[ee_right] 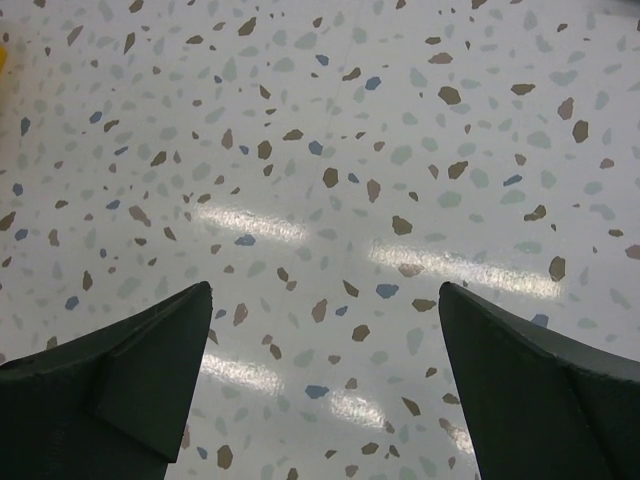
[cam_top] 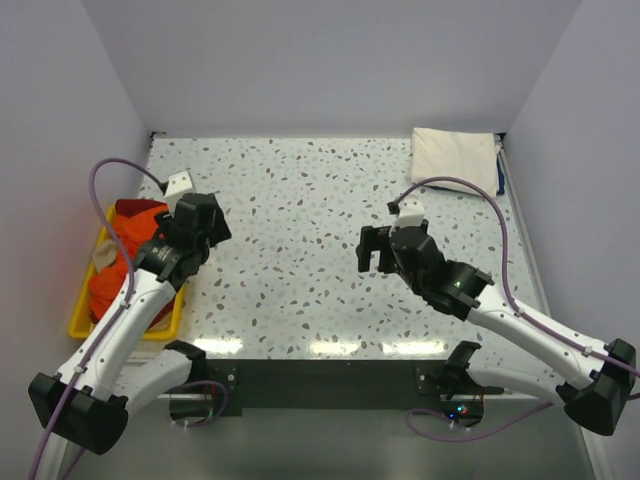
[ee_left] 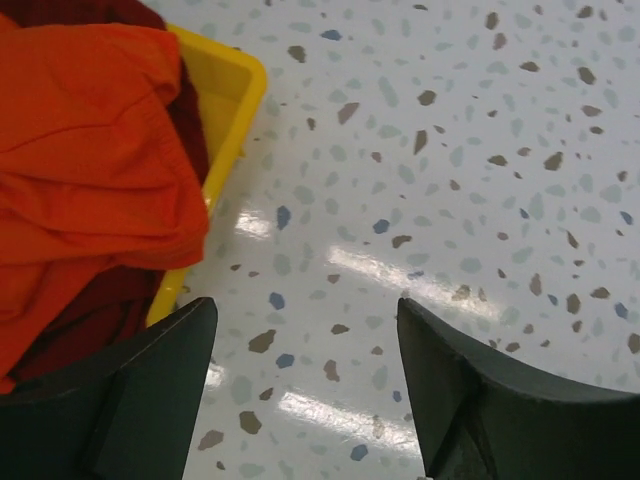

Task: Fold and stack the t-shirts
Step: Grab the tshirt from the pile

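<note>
My left gripper [ee_left: 305, 320] and right gripper [ee_right: 325, 300] are wide open, holding nothing. I think I should grab the orange t-shirt [ee_left: 90, 150] next.

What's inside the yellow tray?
Orange t-shirt on top, dark red t-shirt under it, a pale cloth bit beside. Yellow tray floor and anything deeper are covered.

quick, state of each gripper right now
Left gripper: open, holding nothing.
Right gripper: open, holding nothing.
</note>
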`<state>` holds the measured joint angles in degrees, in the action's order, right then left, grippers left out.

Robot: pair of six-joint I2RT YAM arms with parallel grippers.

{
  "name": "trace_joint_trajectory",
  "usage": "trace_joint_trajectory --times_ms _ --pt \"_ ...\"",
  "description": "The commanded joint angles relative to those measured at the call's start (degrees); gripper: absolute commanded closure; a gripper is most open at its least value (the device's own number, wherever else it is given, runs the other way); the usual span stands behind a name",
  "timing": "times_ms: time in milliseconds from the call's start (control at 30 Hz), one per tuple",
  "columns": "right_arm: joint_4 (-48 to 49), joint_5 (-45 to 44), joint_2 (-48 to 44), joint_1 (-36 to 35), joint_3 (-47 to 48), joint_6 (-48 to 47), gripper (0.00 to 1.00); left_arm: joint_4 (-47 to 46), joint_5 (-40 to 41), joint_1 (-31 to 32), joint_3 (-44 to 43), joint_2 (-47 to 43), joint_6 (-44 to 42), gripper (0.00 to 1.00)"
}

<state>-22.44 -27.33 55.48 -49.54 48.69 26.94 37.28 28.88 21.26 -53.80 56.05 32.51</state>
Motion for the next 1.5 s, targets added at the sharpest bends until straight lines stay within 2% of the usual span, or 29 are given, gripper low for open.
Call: trace_joint_trajectory --times_ms 0,33,133,267,467,533,767,867,967,1033,1067,1133,1167,1267,1467 --pt "2.75 1.92 0.24 -0.03 -1.4 -0.66 0.01 9.55 14.86 -1.83 -3.94 -0.24 6.77 0.21" --pt "2.92 3.15 1.02 -0.03 -1.49 -0.49 0.01 10.0 15.76 -2.35 -3.68 -0.33 7.12 0.18" --pt "3.36 5.0 2.6 -0.03 -1.23 -0.31 0.01 8.61 15.59 -6.83 -2.81 -0.07 5.56 0.17" --pt "4.42 6.15 3.93 0.06 -1.49 -0.4 0.01 4.48 11.56 -14.03 -2.1 3.26 3.7 0.17" --pt "4.59 7.29 4.02 -0.03 -1.93 -0.92 0.01 0.0 4.63 -20.98 -0.52 8.81 2.82 0.18" --pt "4.68 7.29 3.84 -0.03 -2.28 -1.01 0.01 -1.32 1.8 -24.57 0.53 9.95 2.56 0.18" --pt "5.12 7.82 3.58 -0.03 -3.25 -1.19 0.01 -6.42 -6.55 -29.69 3.79 15.4 2.91 0.26" --pt "5.3 7.82 3.49 -0.03 -3.33 -1.27 0.01 -7.13 -7.7 -30.92 4.58 17.16 3.26 0.34" --pt "5.74 8.26 3.67 -0.03 -3.68 -1.45 0.01 -6.43 -8.14 -31.71 3.97 17.51 3.17 0.56" --pt "5.91 8.43 3.93 -0.03 -3.86 -1.36 0.01 -5.81 -7.79 -31.71 3.0 16.12 2.91 0.64" --pt "5.91 8.52 4.1 -0.03 -3.69 -1.36 0.01 -5.29 -7.7 -31.71 2.74 15.32 2.65 0.72" --pt "5.74 8.79 4.28 -0.12 -3.34 -1.54 0.01 -5.02 -7.7 -31.71 1.6 13.05 1.42 0.8" --pt "5.74 9.14 4.46 -0.03 -3.16 -1.54 0.01 -4.5 -7.62 -31.71 1.25 12.25 1.07 0.88" --pt "6.0 10.1 4.46 -0.03 -2.9 -1.8 0.01 -3.01 -7.79 -31.71 -0.95 9.17 -0.52 1.0" --pt "6.18 11.77 4.81 -0.03 -2.02 -2.06 0.01 -1.24 -9.8 -31.71 -7.8 2.4 -3.5 1.0"
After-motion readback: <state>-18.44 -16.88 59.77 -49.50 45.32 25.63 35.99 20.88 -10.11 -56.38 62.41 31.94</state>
